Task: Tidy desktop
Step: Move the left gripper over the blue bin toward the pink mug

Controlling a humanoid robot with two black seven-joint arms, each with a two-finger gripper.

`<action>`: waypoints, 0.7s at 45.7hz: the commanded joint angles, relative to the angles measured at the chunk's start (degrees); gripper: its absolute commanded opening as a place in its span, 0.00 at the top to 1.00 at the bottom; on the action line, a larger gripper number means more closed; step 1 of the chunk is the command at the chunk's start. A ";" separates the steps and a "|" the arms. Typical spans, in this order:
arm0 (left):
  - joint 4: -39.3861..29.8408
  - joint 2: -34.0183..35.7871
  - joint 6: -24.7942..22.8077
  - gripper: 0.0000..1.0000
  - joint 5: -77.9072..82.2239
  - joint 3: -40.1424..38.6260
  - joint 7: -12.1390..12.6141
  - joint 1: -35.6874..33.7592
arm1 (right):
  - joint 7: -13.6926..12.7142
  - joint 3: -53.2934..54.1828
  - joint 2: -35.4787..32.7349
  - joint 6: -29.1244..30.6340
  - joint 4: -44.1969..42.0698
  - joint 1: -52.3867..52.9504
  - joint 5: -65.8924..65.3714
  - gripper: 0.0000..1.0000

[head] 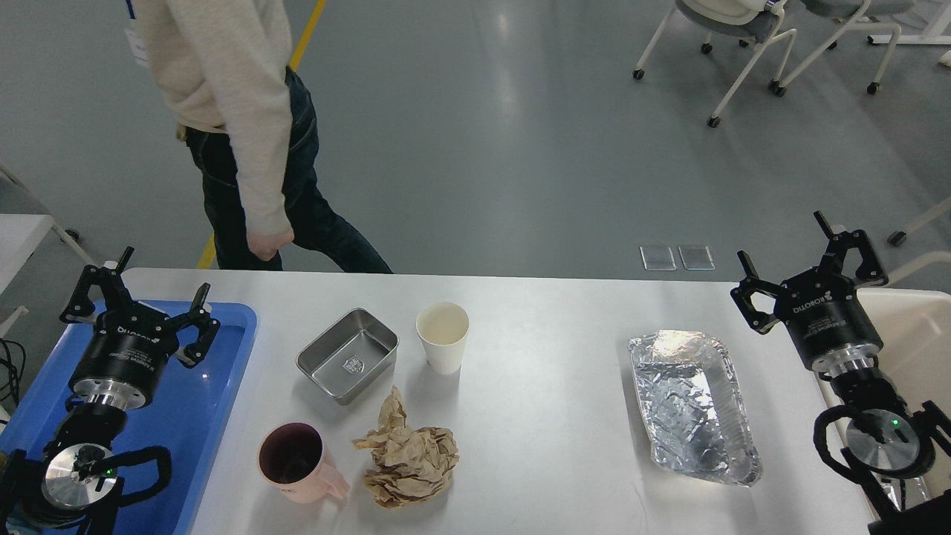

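Note:
The white desktop (550, 416) fills the lower part of the head view. On it lie a steel rectangular pan (348, 356), a white paper cup (443, 336), a pink mug (293, 462), a crumpled brown paper wad (407, 459) and a crinkled foil tray (691, 405). My left gripper (137, 286) hovers open over the blue tray at the left edge, holding nothing. At the right edge my right gripper (810, 249) stands open and empty, beside the foil tray.
A blue plastic tray (223, 386) lies on the desktop's left end. A cream-coloured bin (917, 334) stands off the right end. A person (245, 134) stands behind the far left edge. Wheeled chairs (750, 44) stand far back right.

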 commanded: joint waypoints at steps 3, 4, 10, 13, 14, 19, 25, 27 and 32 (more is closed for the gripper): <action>0.00 0.18 -0.11 0.03 -0.01 0.00 0.33 0.04 | -0.03 -0.07 0.18 0.01 0.03 -0.02 0.02 0.00; 0.00 0.18 -0.02 0.03 -0.09 0.00 0.25 0.04 | 0.06 -0.07 0.19 0.01 0.03 -0.02 -0.07 0.00; 0.09 0.18 0.42 0.03 -0.09 -0.17 -0.46 -0.31 | -0.03 -0.25 0.19 0.10 0.29 -0.19 -0.07 0.00; 0.09 -0.25 0.77 0.03 -0.01 -0.08 -0.54 -0.57 | -0.03 -1.12 0.01 0.80 0.99 -0.54 -0.24 0.00; 0.09 -0.34 0.77 0.03 -0.01 -0.08 -0.54 -0.57 | -0.03 -1.39 0.01 1.41 1.17 -0.55 -0.33 0.00; 0.09 -0.35 1.65 0.03 0.08 -0.17 -0.54 -0.57 | -0.03 -1.39 0.27 1.94 1.00 -0.28 -0.42 0.00; 0.09 1.59 -0.28 0.03 1.13 -0.17 -0.63 -0.31 | 0.06 -1.39 0.27 2.38 0.73 -0.37 -0.42 0.00; 0.09 2.38 -1.07 0.03 1.84 -0.26 -1.33 -0.13 | 0.06 -1.48 0.27 2.38 0.73 -0.37 -0.42 0.00; -0.70 2.47 -0.64 0.03 2.37 -0.09 -2.13 -0.66 | 0.06 -1.57 0.01 2.73 1.17 -0.72 -0.51 0.00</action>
